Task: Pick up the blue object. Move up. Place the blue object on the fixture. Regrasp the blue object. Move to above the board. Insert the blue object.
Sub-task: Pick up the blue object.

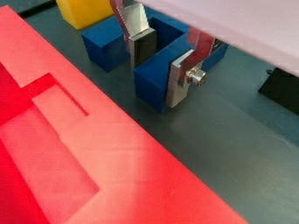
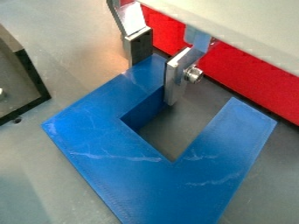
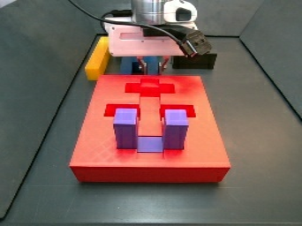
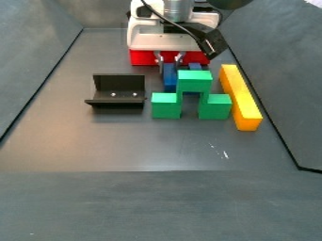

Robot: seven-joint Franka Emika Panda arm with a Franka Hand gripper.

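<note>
Counts: one fixture (image 4: 116,92), one green piece (image 4: 194,81), one yellow bar (image 4: 239,95), one red board (image 3: 151,132), one purple U-shaped block (image 3: 147,129) on the board, one blue object (image 2: 163,144)
Blue object, place: on the dark floor just beside the board's edge (image 1: 70,140), near the yellow bar (image 1: 79,10), under the gripper (image 2: 159,61)
Blue object, pose: lies flat; in a wrist view its two prongs and the notch between them point towards the red board, one prong's end sitting at the fingers
Gripper: fingers (image 1: 180,77) apart, straddling one prong of the blue object, one plate in the notch and one outside; whether the pads press it I cannot tell
Fixture: well apart from the gripper, left of the green piece in a side view
</note>
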